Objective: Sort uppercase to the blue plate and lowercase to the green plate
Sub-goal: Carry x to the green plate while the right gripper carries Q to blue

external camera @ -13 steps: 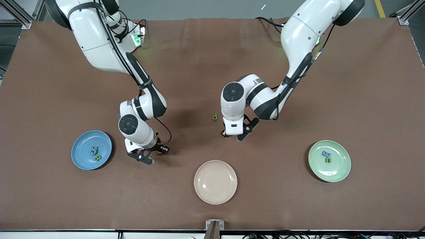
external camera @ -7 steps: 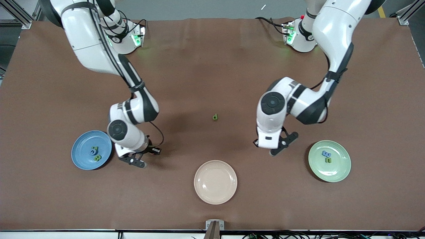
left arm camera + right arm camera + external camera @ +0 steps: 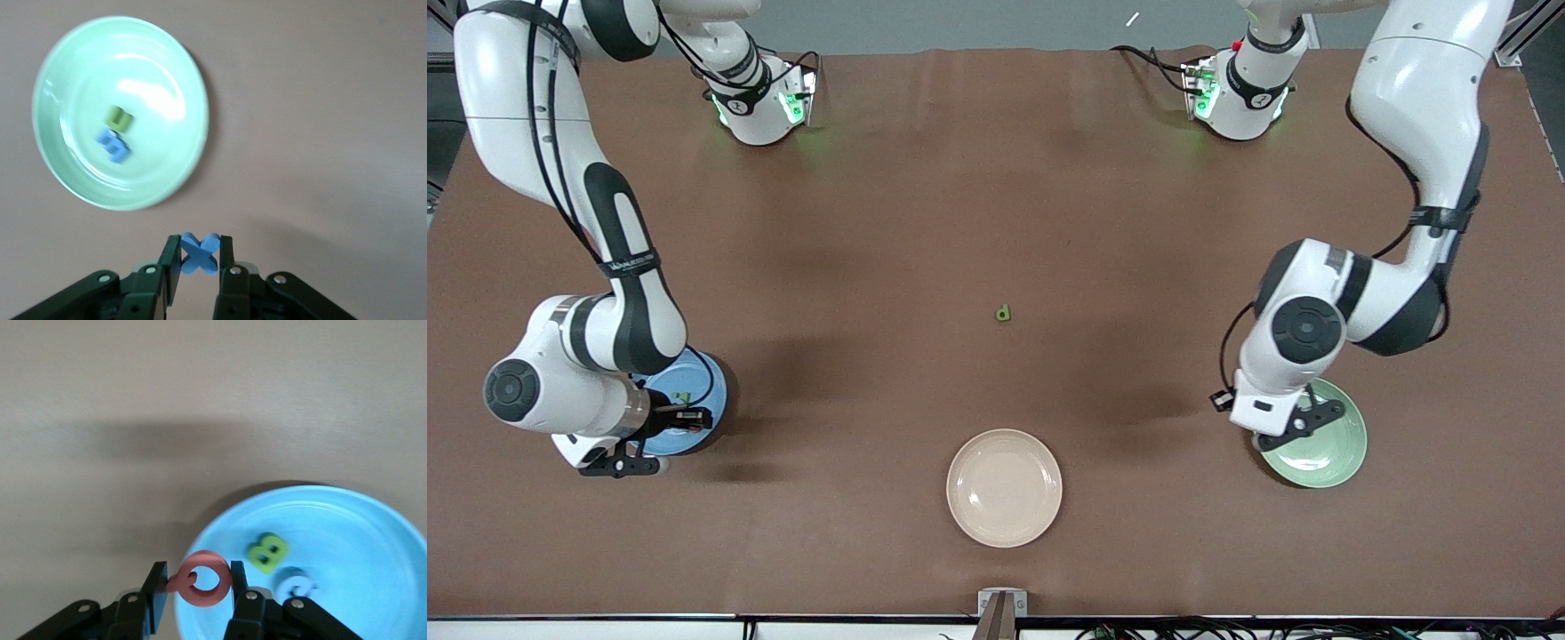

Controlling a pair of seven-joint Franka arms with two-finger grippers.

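Note:
My left gripper is shut on the blue cross-shaped lowercase piece, up in the air at the rim of the green plate. That plate holds a green n and a blue m-like piece. My right gripper is shut on the pink-red Q, over the rim of the blue plate. That plate holds a green B and a blue C. A green lowercase p lies alone mid-table.
A cream plate sits near the front edge, between the two coloured plates. Both arm bases stand along the table edge farthest from the front camera.
Both arms have swung outward from the table's middle, each to its own plate, with the letters held. The green p has not moved.

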